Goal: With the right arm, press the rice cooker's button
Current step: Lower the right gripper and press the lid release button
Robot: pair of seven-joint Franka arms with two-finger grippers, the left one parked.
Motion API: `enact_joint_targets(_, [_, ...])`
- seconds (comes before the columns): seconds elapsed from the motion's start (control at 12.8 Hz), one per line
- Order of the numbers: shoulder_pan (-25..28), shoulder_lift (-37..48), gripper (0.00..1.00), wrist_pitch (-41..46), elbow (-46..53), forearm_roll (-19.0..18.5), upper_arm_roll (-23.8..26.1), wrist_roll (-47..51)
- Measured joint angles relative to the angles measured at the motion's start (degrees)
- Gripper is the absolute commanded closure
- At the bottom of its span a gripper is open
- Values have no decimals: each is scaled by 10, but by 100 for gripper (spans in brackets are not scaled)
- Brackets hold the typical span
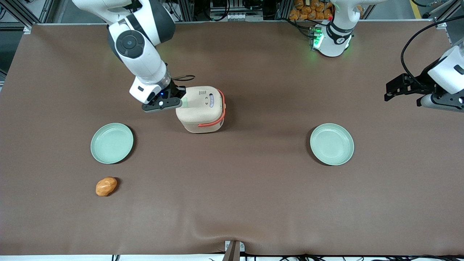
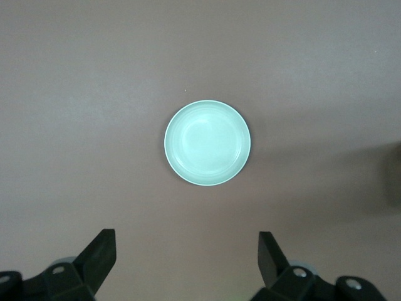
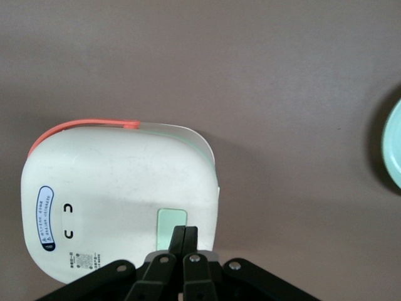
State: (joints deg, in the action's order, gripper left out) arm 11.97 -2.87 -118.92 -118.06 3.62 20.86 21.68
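1. I am holding my end effector with its two fingers pressed together into one blunt tip, gripping nothing, and its tip is hovering over the edge of the button.
2. The rice cooker is standing on the bench about midway between its two ends and somewhat closer to the edge where the arms are mounted than to the front edge.
3. The button is lying flush in the cream lid, at the lid's edge toward my right arm, well apart from the dark oval label.
4. I am judging the cooker light and hard-shelled, so it is likely to slide or tip under a sideways shove.
5. I am therefore planning no grasp at all: a straight downward push on the button's middle, keeping clear of the orange handle.
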Motion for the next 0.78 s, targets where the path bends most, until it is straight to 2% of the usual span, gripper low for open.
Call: enact_joint_targets(0.78, [8, -9, 100, -50, -43, 0, 15, 36])
